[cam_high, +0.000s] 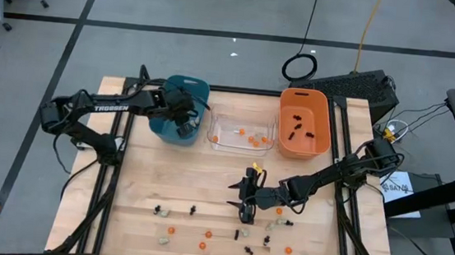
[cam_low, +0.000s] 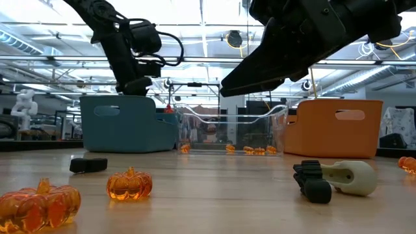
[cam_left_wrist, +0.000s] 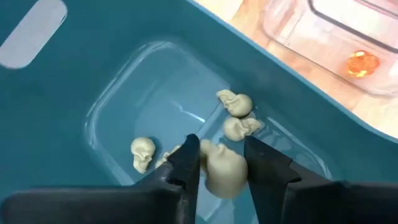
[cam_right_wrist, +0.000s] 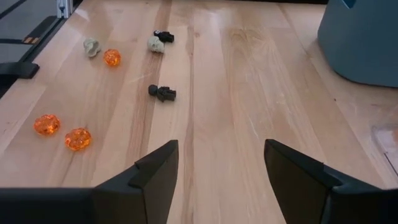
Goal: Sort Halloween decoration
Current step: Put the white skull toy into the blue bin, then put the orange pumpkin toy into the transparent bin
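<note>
Left claw (cam_left_wrist: 221, 168): over the teal bin (cam_high: 181, 111) at far left, pinching a pale skull (cam_left_wrist: 222, 171).
Right claw (cam_right_wrist: 219, 174): spread, empty, low over mid desk (cam_high: 173, 181).
Trinkets: pumpkins (cam_right_wrist: 62, 130), spiders (cam_right_wrist: 163, 93) and skulls scattered near.
Handling: likely light, hard, slick; pinch across the body.
Hidden: the near desk edge is cut off.
</note>
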You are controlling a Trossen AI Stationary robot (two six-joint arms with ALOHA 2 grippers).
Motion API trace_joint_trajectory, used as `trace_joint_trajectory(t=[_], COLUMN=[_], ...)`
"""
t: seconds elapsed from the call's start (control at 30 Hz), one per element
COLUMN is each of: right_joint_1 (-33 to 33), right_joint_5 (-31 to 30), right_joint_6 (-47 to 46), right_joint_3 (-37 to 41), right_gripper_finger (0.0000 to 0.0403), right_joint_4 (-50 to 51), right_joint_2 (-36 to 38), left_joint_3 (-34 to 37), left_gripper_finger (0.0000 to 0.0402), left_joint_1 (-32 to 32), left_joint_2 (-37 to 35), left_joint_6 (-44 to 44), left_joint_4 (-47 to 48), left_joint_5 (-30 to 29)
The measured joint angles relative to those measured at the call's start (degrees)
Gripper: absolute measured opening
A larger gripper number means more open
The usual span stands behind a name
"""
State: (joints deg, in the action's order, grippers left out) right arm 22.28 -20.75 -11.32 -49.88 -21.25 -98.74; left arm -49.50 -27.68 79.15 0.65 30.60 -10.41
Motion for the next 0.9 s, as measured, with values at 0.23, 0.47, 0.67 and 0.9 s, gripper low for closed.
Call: trace_joint_trajectory(t=[0.23,0.47,0.67,0.9], right_joint_1=[0.0,1.5,5.4,10.0], right_joint_5=[1.4,8.1,8.7,4.2], right_joint_6=[0.1,-1.5,-7.4,-24.4], right_joint_3=[0.0,0.0,0.0,0.0], right_gripper_finger=[0.0221,0.0221,0.0221,0.0221], right_joint_4=[0.6,7.7,24.5,45.8], right_joint_2=[0.0,2.0,9.0,19.1], left_joint_3=[0.0,0.0,0.0,0.0], left_gripper_finger=[0.0171,0.0178,0.0160,0.0133], left_joint_1=[0.1,0.8,6.2,18.4], left_joint_2=[0.0,-1.4,-8.0,-15.3], left_joint_6=[-0.9,-3.9,-6.7,-9.4], left_joint_4=[-0.1,-0.1,-0.4,-1.2], left_joint_5=[-4.0,-7.2,-6.6,-7.3])
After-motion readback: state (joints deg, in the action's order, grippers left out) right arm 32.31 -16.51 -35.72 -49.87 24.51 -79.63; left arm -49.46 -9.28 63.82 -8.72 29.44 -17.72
